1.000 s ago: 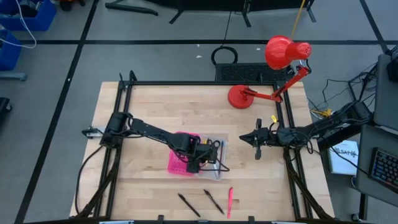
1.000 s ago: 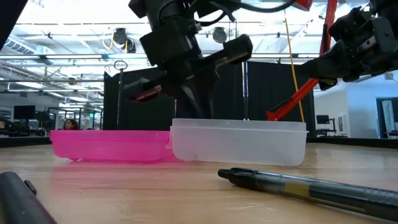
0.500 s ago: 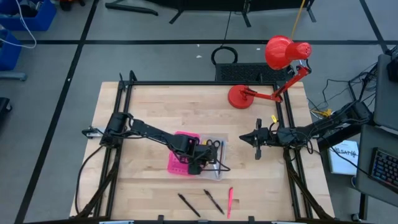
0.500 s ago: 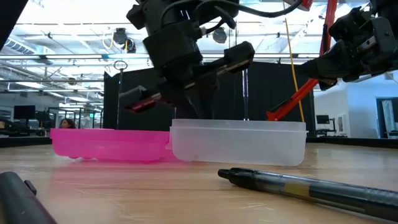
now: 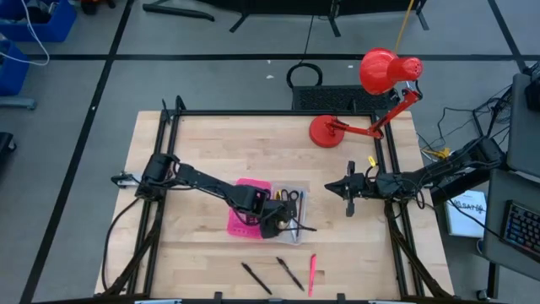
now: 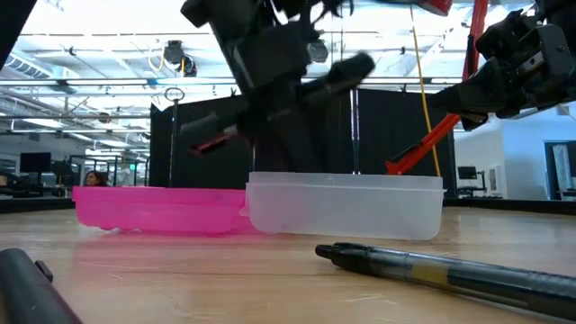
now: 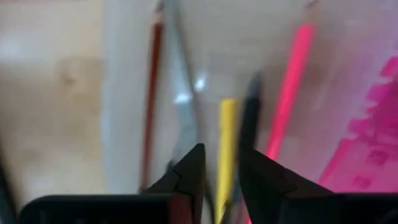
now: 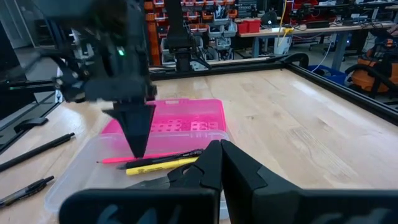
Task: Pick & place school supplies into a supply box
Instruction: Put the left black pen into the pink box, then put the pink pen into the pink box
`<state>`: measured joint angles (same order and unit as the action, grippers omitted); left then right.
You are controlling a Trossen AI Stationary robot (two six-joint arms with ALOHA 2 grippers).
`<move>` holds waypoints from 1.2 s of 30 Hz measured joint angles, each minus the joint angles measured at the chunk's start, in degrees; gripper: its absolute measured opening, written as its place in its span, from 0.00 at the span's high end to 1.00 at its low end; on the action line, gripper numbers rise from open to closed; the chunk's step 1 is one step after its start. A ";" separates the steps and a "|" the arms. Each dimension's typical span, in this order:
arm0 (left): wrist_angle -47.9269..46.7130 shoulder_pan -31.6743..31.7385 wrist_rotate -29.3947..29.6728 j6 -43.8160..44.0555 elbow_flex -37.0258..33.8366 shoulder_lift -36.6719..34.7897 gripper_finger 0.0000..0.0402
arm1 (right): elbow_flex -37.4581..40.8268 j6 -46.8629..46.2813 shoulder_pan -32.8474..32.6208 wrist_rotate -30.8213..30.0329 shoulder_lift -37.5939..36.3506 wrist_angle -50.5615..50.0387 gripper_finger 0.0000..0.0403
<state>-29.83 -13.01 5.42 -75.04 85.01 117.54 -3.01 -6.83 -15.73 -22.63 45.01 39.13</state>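
School supplies — thin, stiff, light sticks, probably slick and prone to roll, best pinched mid-shaft across the barrel; three lie loose on the table (image 5: 169, 253) near its front edge: two black pens (image 5: 256, 278) and a pink pen (image 5: 311, 274). Supply box (image 5: 293, 221), clear tray with pink lid (image 5: 243, 218) hinged open — holds scissors (image 5: 289, 197), a yellow pencil (image 8: 163, 165) and a pink pencil (image 8: 146, 158). Left gripper (image 5: 272, 221) hangs over the tray, fingers slightly apart with a black pen between them; right gripper (image 5: 349, 189) waits beside the box, pressed together.
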 joint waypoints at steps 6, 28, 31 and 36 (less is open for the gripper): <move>-3.27 -2.88 1.27 1.79 0.92 -8.15 0.72 | -0.02 0.00 0.00 0.05 0.02 0.02 1.00; 19.01 -4.76 -13.74 63.14 -54.24 -77.51 0.97 | -0.01 -2.79 0.00 0.21 0.02 0.37 1.00; 26.79 -4.75 -6.06 72.98 -62.78 -83.26 0.96 | -0.01 -2.90 0.00 0.18 0.02 0.36 1.00; 37.88 -5.20 -3.69 72.83 -75.25 -89.42 0.99 | -0.02 -1.86 0.00 -0.82 0.02 0.35 1.00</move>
<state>8.05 -18.21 1.72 -2.21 9.77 28.11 -3.03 -8.69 -15.73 -23.45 45.04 39.49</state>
